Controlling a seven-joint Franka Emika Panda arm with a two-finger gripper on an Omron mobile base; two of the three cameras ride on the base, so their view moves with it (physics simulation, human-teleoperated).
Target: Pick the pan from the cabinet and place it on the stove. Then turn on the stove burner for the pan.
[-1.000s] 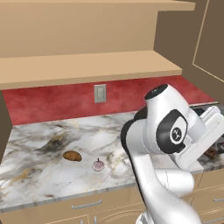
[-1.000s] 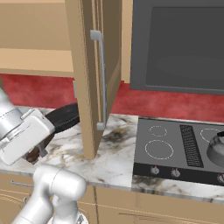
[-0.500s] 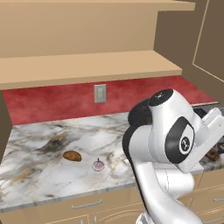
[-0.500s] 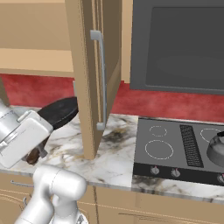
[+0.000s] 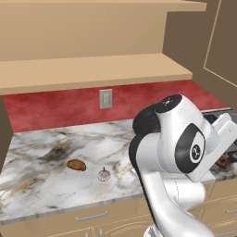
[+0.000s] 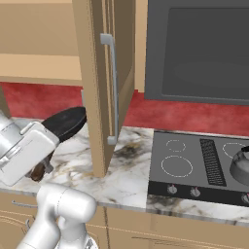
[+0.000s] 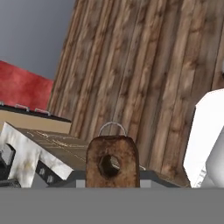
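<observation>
No readable text, brand, label or number in any view. Closest things to signs are unlettered marks. The stove (image 6: 194, 160) carries thin white burner circles on its glass, two at the left side, one nearer the front edge & a smaller one toward the back edge, plus part of another at the right edge by the kettle (image 6: 240, 165). Knobs along the stove's front edge show tiny marks, too small to read. The robot arm (image 5: 185, 139) has a round dark joint cap w/ a small white emblem, not legible as letters. The wall outlet (image 5: 106, 98) is blank.
</observation>
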